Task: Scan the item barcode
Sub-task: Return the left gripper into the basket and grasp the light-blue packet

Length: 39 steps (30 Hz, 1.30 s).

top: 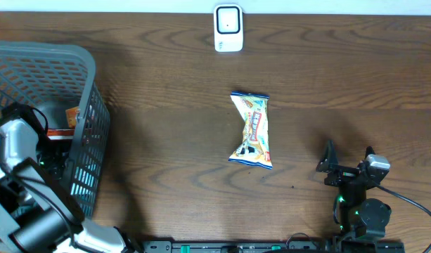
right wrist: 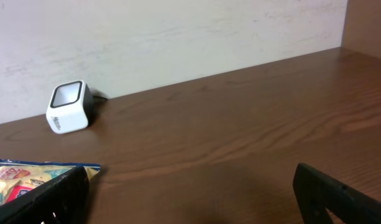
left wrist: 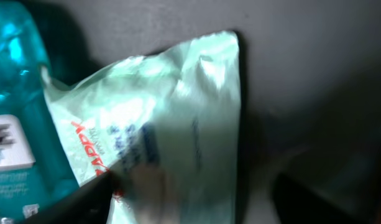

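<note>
Brown desk (top: 166, 56) carries a snack packet (top: 252, 130) mid-frame, well apart from the wide-open right jaws at lower right, while the left jaws, spread inside the basket (top: 92, 126) at left, flank a pale green packet (left wrist: 178, 124).

1. The table (top: 166, 63) is dark brown with a wavy wood grain.
2. The basket (top: 39, 48) is grey, its walls an open grid.
3. The scanner (top: 228, 28) is white with a dark-rimmed pale face.
4. The snack bag (top: 252, 130) is yellow and cream with blue ends and red print.
5. The pouch (left wrist: 178, 124) is pale mint green, with red lettering and blurred blue print.
6. The bottle (left wrist: 16, 74) is teal with a white label.
7. The wall (right wrist: 178, 37) is off-white and faintly mottled.
</note>
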Tool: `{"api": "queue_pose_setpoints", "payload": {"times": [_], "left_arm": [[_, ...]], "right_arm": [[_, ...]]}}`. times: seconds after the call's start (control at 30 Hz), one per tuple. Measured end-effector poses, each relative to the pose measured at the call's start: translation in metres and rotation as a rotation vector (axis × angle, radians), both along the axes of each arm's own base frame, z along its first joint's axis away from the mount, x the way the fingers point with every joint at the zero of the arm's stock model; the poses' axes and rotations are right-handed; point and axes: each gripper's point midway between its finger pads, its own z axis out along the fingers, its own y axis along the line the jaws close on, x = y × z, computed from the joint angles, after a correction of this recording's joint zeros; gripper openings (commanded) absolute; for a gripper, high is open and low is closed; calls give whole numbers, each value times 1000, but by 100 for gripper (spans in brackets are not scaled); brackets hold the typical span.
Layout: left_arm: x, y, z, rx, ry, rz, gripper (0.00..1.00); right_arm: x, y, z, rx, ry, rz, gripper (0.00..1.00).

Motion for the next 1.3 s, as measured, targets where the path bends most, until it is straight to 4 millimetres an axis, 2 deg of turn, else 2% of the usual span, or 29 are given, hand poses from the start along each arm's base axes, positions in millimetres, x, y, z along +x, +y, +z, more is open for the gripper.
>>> {"api": "queue_pose_setpoints", "payload": {"times": [0.1, 0.17, 0.23, 0.3, 0.33, 0.6, 0.73, 0.83, 0.93, 1.07, 1.2, 1.3], "left_arm": [[-5, -1, -5, -11, 34, -2, 62], [-7, -1, -5, -12, 42, -1, 55], [-9, -1, -6, -9, 56, -2, 37], [-16, -1, -6, -8, 84, -12, 10], [-18, -1, -6, -6, 92, -7, 8], [-19, 0, -1, -1, 94, -11, 7], [-4, 4, 15, -2, 41, -7, 8], [11, 12, 49, 51, -47, -5, 7], [25, 21, 102, 151, -200, -3, 7], [30, 23, 175, 308, -418, -4, 7], [34, 11, 244, 441, -679, -46, 7], [43, -16, 305, 534, -924, -181, 7]], "right_arm": [[0, 0, 0, 0, 0, 0, 99], [0, 0, 0, 0, 0, 0, 99], [0, 0, 0, 0, 0, 0, 99], [0, 0, 0, 0, 0, 0, 99], [0, 0, 0, 0, 0, 0, 99], [0, 0, 0, 0, 0, 0, 99], [0, 0, 0, 0, 0, 0, 99], [0, 0, 0, 0, 0, 0, 99], [0, 0, 0, 0, 0, 0, 99], [0, 0, 0, 0, 0, 0, 99], [0, 0, 0, 0, 0, 0, 99], [0, 0, 0, 0, 0, 0, 99]]}}
